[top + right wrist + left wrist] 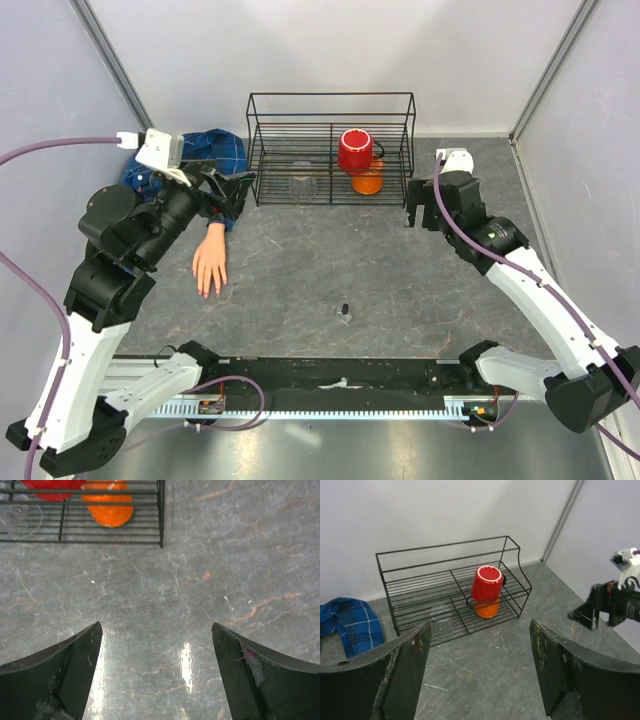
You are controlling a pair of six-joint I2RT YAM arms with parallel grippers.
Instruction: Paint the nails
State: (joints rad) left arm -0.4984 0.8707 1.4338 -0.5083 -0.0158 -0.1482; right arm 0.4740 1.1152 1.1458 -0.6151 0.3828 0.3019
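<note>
Nails (207, 292): at the fingertips of the peach-skinned fake hand (211, 260), which lies flat on the grey marbled bench (300, 265) at the left, fingers towards the near edge; too small to tell any paint.
Sleeve: blue plaid cloth sleeve (222, 150), bunched left of the rack.
Left tool (477, 660): fingers spread wide and empty, over the fake hand's wrist, facing the rack.
Right tool (157, 650): spread wide and empty, above bare bench just beside the rack's right end.
Bottle: tiny dark bottle (344, 312), upright, mid-bench, well apart from the fake hand.
Rack: black wire rack (330, 98) at the back wall, holding a red cup (355, 150) against an orange cup (367, 183).
</note>
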